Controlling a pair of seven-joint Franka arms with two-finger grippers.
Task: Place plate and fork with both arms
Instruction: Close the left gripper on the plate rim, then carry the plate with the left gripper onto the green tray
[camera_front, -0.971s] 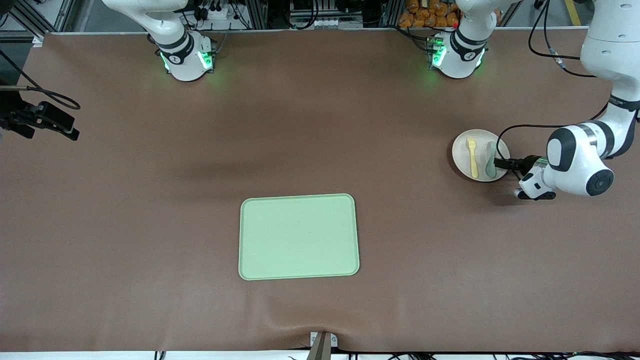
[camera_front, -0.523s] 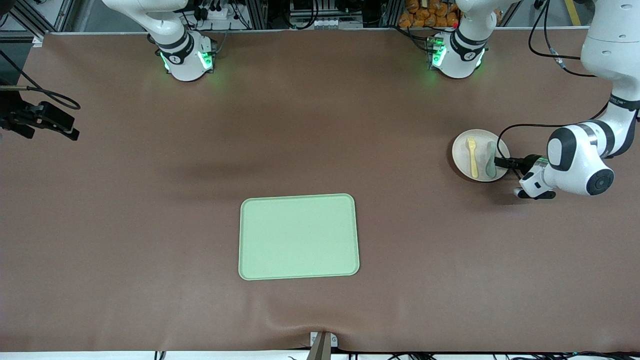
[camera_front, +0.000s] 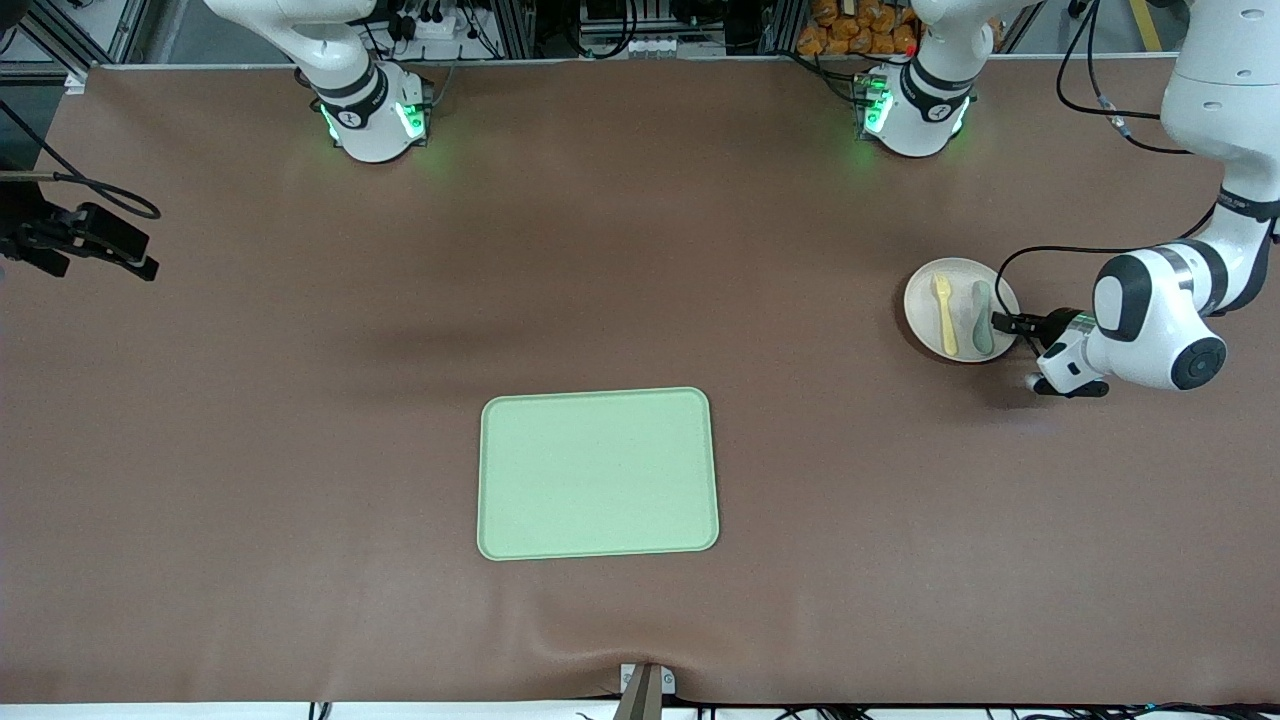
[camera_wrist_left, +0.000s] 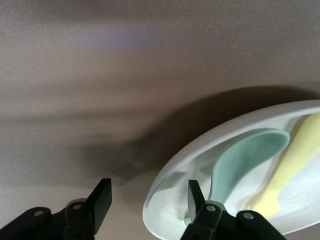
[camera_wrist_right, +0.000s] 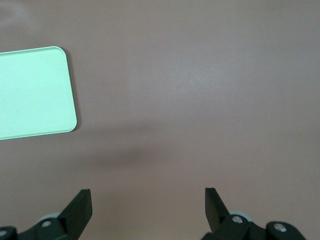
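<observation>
Brown matte cloth covers my whole table (camera_front: 300, 450), smooth except for a slight ripple at the edge nearest the front camera. My left gripper (camera_front: 1003, 324) sits low at the rim of the plate (camera_front: 925, 290), at the left arm's end of the table. Its fingers (camera_wrist_left: 101, 199) are spread, one over the bare cloth just outside the rim, the other (camera_wrist_left: 195, 192) inside the plate's shallow well, so the rim lies between them (not yet pinched, as far as I can see). The plate is round, cream and matte, with a soft raised lip. In it lie the fork (camera_front: 943, 315), pale yellow plastic with short tines, and just beside it a grey-green spoon (camera_front: 981, 317) with a rounded bowl; the spoon is the one nearer my left gripper, close to the inside finger.

A rectangular light-green tray (camera_front: 598, 472) with rounded corners lies well apart from that gripper, toward the middle of the table. My right gripper (camera_wrist_right: 148, 206) waits high over bare cloth, fingers wide apart, holding nothing, the tray's corner showing in its wrist view.
</observation>
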